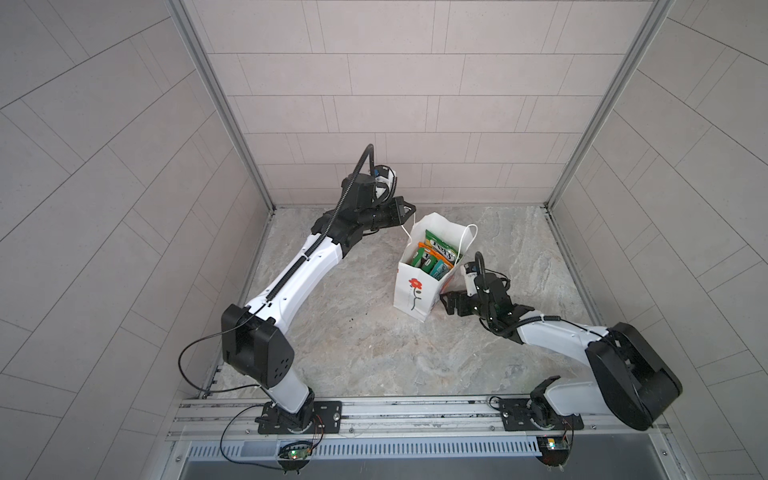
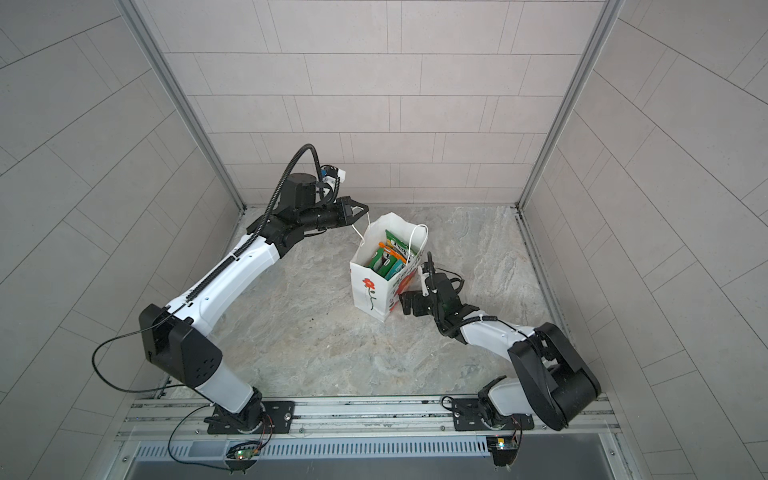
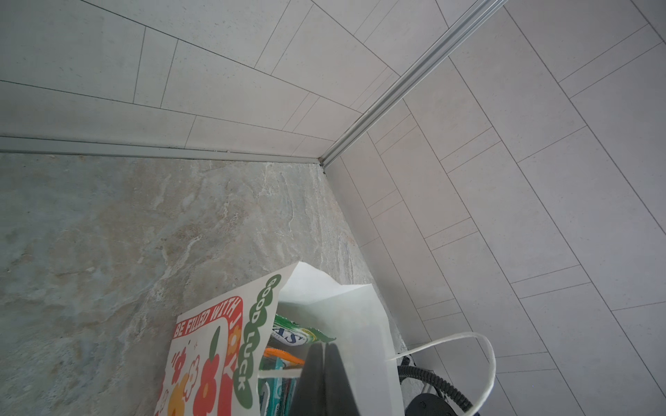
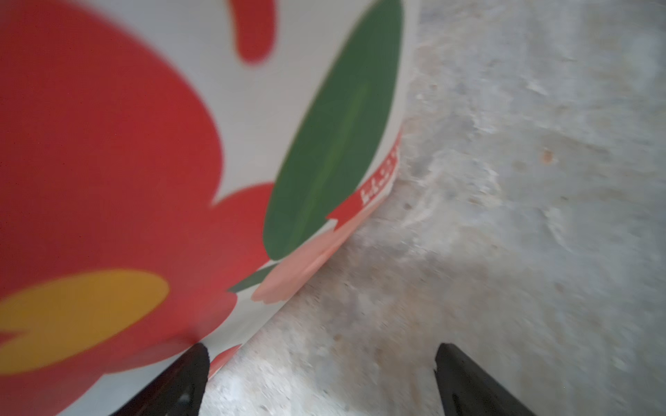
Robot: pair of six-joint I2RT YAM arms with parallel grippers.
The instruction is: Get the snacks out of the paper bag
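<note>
STEP: bag opening | LEFT: left gripper [image 1: 411,210] beside paper bag [image 1: 411,291] rim, pressed together on the cord handle [image 1: 404,228], probably to hold the mouth open | RIGHT: right gripper [image 1: 446,301] spread at bag's printed side, low, likely bracing | SNACKS: snacks [image 1: 434,255] inside bag.

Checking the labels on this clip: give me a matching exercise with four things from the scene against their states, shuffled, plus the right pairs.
Things:
1. left claw
2. right claw
3. paper bag
4. snacks

States:
A. standing on the table
B. open, beside the bag's printed side
C. inside the bag
D. shut on a cord handle

Pairs: 1-D, 2-B, 3-A, 4-C
</note>
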